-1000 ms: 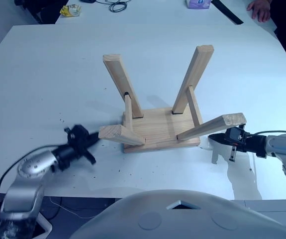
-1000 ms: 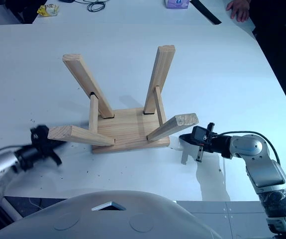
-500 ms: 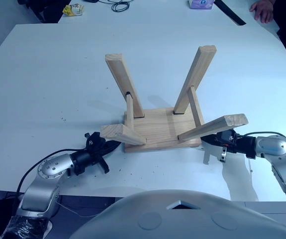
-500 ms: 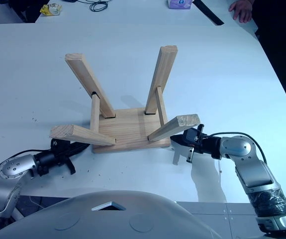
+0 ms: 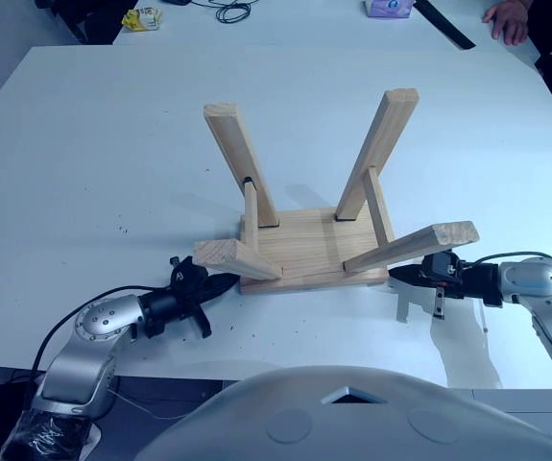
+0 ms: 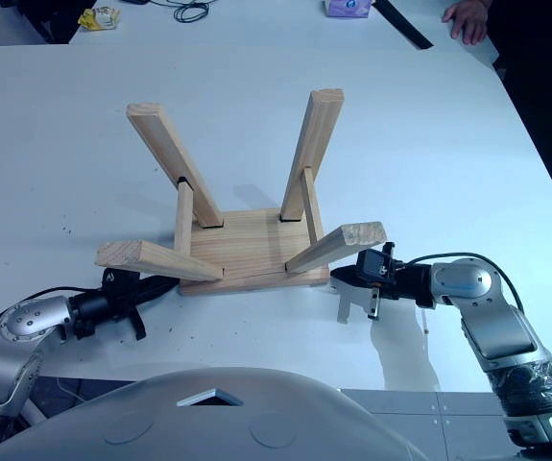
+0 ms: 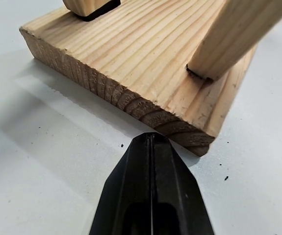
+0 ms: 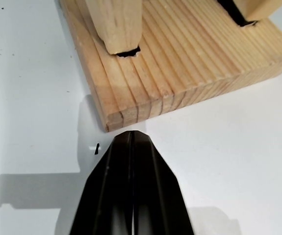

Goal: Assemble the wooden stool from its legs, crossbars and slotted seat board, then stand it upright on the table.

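Now I am aiming the left end effector (image 7: 150,139) and right end effector (image 8: 131,136), both pressed together, under the seat board (image 5: 306,248). I am not levering yet.

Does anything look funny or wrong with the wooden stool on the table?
Yes. The stool is upside down: its seat board lies flat on the table and its four legs stick up, leaning outward. Tiny dark specks dot the table near the left gripper. Nothing looks broken.

The pale wooden stool (image 5: 314,230) rests inverted on its seat board (image 5: 309,252), four legs splayed upward.
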You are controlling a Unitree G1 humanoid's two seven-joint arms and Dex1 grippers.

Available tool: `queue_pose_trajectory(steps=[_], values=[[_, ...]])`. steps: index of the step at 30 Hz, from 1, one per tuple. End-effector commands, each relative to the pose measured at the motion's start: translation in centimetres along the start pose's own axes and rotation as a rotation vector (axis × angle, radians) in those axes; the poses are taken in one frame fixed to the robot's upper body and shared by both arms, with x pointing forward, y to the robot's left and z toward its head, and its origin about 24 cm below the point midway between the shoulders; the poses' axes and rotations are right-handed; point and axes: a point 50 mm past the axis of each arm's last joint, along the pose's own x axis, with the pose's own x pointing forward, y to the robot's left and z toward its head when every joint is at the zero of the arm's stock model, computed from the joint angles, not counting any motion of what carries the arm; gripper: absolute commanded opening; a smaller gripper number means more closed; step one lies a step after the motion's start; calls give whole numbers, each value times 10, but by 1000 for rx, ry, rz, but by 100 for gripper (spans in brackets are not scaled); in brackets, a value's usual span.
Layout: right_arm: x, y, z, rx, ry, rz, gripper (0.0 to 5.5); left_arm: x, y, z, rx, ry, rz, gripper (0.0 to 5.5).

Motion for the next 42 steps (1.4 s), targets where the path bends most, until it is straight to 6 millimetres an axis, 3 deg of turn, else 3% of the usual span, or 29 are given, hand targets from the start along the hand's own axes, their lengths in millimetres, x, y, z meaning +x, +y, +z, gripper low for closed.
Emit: queue_pose_trajectory(steps=[1,7,13,26,36,42], values=[[1,-1,2,-2,-7,-3,0,-1,-5,-9,-20,58,-23,2],[1,2,0,7,-9,-14,0,-9,-6,-8,-17,81,-49,2],[7,4,2,3,-23,-10,0,-4,-2,-12,-12,99,-58,2],[6,-6,1,-17,-13,-49,0,-12,3,-11,-9,113,-58,2],[19,1,10,-18,-57,-3,0,3,-3,-4,-18,58,-123,2],[16,2,22,4,-118,11,0,-3,0,10,3,13,-143,2]])
